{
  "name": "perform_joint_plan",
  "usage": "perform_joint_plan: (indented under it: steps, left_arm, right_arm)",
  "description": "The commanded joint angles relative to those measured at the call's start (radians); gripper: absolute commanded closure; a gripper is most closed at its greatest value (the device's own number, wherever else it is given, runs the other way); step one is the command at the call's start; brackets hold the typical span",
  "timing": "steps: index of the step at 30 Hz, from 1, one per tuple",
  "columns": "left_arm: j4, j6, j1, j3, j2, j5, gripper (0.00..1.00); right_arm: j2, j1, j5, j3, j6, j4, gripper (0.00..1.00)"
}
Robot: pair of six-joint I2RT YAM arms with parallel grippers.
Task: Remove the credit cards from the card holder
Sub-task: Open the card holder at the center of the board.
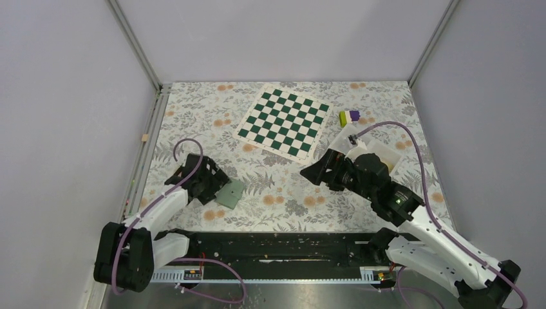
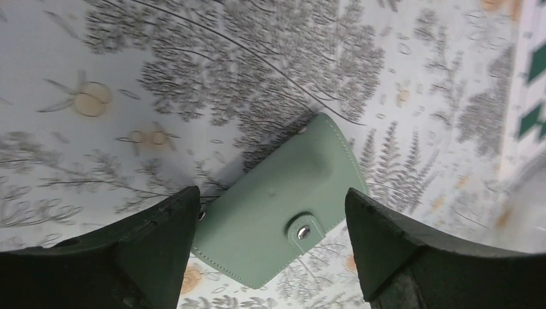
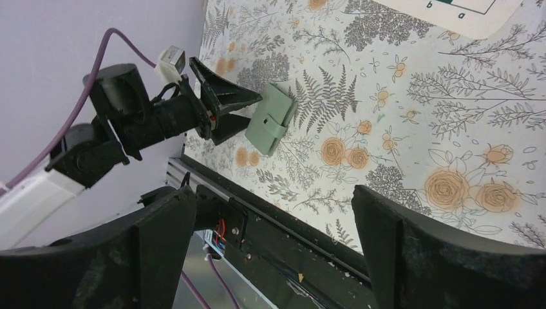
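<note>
card holder (image 2: 283, 212): flat on tabletop (image 1: 283, 193), snap (image 2: 302, 232) fastened, cards not visible | left tool (image 2: 270, 196): released, fingers straddling holder, probably to pin it | right tool (image 3: 273, 196): released, empty, well apart, likely free for the snap

You are looking at one desk (image 1: 277, 196), flower-patterned.
Lying on it: one card holder (image 2: 277, 212), one snap tab (image 2: 302, 230) showing on it.
You are also seeing one chequered mat (image 1: 283, 122), one purple-and-yellow-green block (image 1: 349, 117), one white tray (image 1: 388, 153), partly hiding behind right arm.
You are working with two arms. Each is carrying two fingers, four in all: left fingers (image 2: 154, 238) as one pair, right fingers (image 3: 161, 244) as other.
Two purple cables are trailing, one per arm: left cable (image 1: 187, 145), right cable (image 1: 412, 138).
</note>
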Motion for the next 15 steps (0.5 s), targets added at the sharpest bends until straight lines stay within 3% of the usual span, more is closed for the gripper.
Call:
perform_joint_plan:
  steps: [1,5,10,15]
  left_arm:
    - [0.178,-0.086,-0.015,-0.098,-0.072,0.178,0.19]
    - [0.257,-0.157,-0.045,-0.174,-0.114,0.27,0.23]
    - [0.285,-0.163,-0.094,-0.207,-0.173,0.294,0.25]
    - [0.286,-0.122,-0.096,-0.216,-0.197,0.301,0.25]
  right_arm:
    - [0.051,0.007,-0.008,-0.04,0.066,0.083,0.02]
    - [0.134,0.007,-0.09,-0.053,0.05,0.188,0.06]
    - [0.323,0.007,-0.145,0.084,-0.065,0.095,0.12]
    - [0.488,0.042,-0.214,0.05,0.064,0.329,0.23]
